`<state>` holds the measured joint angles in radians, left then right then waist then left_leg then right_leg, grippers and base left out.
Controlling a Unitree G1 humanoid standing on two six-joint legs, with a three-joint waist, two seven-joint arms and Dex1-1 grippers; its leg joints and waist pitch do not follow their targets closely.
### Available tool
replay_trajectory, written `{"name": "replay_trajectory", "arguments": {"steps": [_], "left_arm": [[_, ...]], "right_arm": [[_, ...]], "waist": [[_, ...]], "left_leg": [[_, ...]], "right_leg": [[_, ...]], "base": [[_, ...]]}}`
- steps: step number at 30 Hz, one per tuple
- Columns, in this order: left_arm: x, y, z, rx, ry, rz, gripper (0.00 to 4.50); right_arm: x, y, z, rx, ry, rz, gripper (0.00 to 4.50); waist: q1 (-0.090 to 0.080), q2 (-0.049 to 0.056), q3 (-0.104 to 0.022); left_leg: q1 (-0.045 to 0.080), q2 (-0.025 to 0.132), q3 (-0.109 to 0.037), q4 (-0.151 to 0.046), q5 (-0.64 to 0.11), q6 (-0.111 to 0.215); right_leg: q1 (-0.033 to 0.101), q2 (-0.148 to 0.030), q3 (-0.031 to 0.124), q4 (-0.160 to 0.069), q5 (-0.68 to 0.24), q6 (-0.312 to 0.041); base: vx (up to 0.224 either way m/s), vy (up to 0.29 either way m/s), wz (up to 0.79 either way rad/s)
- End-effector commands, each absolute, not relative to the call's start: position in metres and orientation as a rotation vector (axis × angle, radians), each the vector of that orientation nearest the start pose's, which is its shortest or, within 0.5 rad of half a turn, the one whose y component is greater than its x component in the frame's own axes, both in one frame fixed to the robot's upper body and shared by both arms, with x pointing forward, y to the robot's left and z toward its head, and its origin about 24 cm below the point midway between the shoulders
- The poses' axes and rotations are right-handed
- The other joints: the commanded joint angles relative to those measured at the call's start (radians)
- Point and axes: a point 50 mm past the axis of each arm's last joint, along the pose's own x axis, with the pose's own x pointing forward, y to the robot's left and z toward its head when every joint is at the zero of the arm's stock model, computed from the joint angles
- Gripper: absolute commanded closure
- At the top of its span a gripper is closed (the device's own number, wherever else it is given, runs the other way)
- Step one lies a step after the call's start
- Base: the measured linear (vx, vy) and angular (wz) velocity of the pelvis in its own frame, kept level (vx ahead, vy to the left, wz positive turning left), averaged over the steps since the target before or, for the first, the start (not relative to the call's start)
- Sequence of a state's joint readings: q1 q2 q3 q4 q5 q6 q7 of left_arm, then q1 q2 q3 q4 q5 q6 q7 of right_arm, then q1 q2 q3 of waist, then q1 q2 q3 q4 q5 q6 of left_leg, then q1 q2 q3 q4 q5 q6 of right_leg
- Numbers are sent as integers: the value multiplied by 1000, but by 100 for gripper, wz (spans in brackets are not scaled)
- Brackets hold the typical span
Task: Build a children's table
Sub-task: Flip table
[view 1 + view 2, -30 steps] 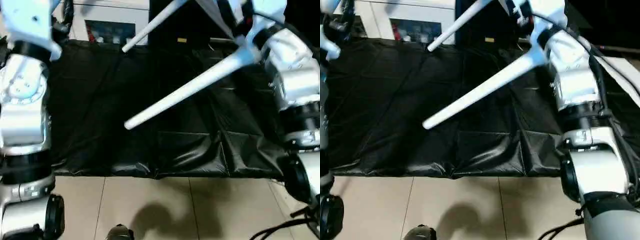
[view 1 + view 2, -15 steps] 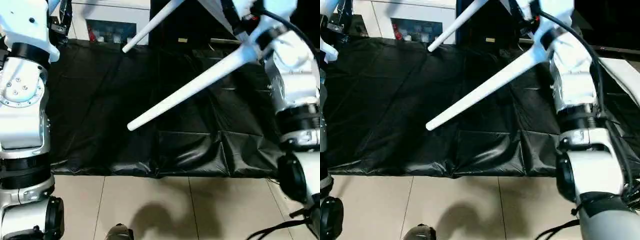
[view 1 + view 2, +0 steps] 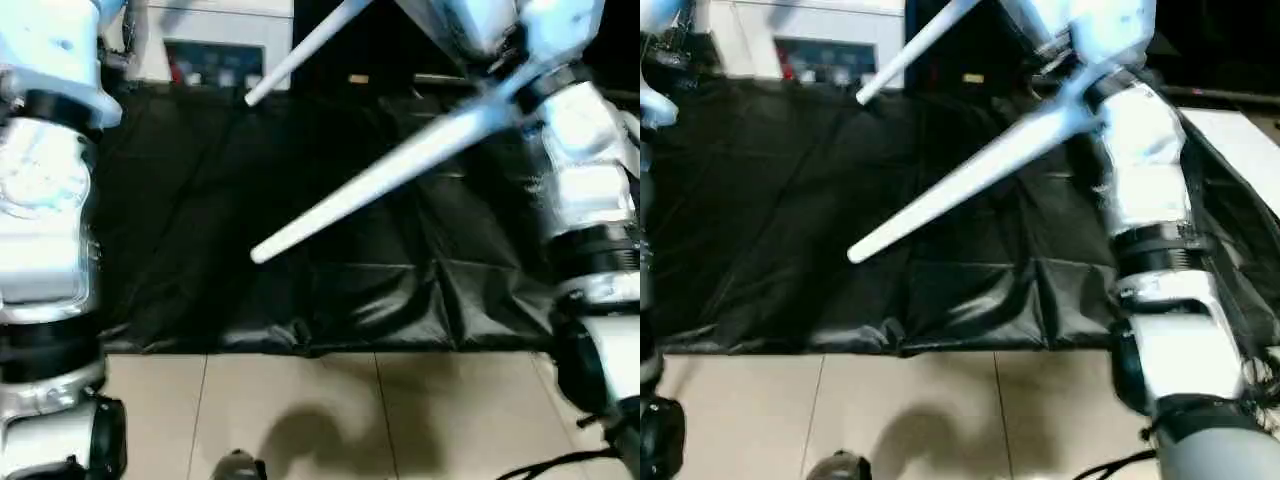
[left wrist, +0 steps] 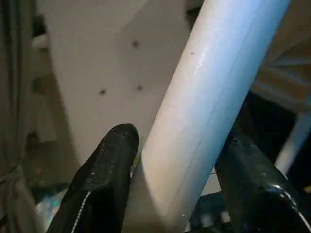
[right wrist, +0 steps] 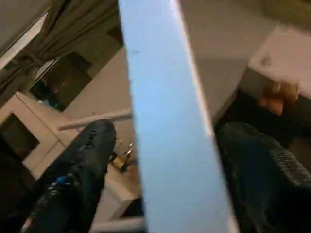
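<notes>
Two legs were up over the black sheet (image 3: 200, 230), both slanting down toward your left. Left gripper (image 4: 180, 170) had its fingers (image 4: 109, 165) clamped either side of a thick leg (image 4: 209, 97), touching it, probably to steady the table off the floor while the other end got worked. Far leg (image 3: 300, 50) poked out near the cabinet (image 3: 215, 40). Near leg (image 3: 380, 170) ran up to your right arm. Right gripper (image 5: 170, 160) straddled a white bar (image 5: 165, 121) with gaps either side, so no grip there, likely letting go or re-seating.
</notes>
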<state>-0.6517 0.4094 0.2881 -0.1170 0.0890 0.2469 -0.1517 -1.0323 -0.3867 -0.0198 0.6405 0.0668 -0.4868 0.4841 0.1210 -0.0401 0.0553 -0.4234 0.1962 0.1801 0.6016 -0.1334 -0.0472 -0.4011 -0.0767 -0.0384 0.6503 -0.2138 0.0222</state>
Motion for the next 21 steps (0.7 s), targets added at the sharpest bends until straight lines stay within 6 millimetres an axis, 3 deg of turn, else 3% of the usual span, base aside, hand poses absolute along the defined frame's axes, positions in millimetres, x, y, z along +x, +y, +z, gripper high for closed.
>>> {"name": "replay_trajectory", "arguments": {"steps": [1, 6, 8, 12, 15, 19, 21], "left_arm": [[319, 238, 246, 320, -434, 160, 211], [318, 237, 246, 321, -434, 164, 228], [318, 237, 246, 321, -432, 167, 234], [319, 238, 246, 320, -422, 168, 245], [319, 238, 244, 321, -414, 170, 250], [319, 239, 245, 324, -416, 172, 254], [319, 239, 245, 326, -416, 173, 255]], "right_arm": [[374, -151, 284, -547, -755, 462, 44], [375, -137, 283, -556, -731, 459, 3], [368, -131, 285, -518, -820, 467, 0], [350, -125, 290, -454, -1000, 520, 0], [333, -120, 296, -412, -1108, 567, 0], [324, -117, 289, -363, -1090, 605, 0], [325, -111, 269, -352, -982, 669, 0]], "waist": [[-2, 4, -70], [-7, 4, -70], [-5, 5, -70], [2, 5, -71], [11, 2, -73], [16, 2, -72], [13, 1, -74]], "left_leg": [[44, 23, -7, -58, -264, -27], [50, 24, -13, -67, -367, -58], [52, 25, -13, -67, -390, -64], [53, 27, -14, -68, -391, -59], [51, 28, -14, -68, -351, -47], [51, 27, -14, -71, -335, -43], [50, 28, -16, -73, -342, -49]], "right_leg": [[28, -41, 25, -74, -126, -180], [20, -43, 26, -82, -214, -153], [14, -46, 26, -85, -226, -143], [13, -46, 27, -84, -200, -133], [17, -43, 27, -78, -134, -130], [19, -43, 28, -79, -133, -124], [20, -44, 28, -79, -143, -119]], "base": [[0, 0, 0], [0, 0, 0], [0, 0, 0], [0, 0, 0], [0, 0, 0], [0, 0, 0], [0, 0, 0]]}}
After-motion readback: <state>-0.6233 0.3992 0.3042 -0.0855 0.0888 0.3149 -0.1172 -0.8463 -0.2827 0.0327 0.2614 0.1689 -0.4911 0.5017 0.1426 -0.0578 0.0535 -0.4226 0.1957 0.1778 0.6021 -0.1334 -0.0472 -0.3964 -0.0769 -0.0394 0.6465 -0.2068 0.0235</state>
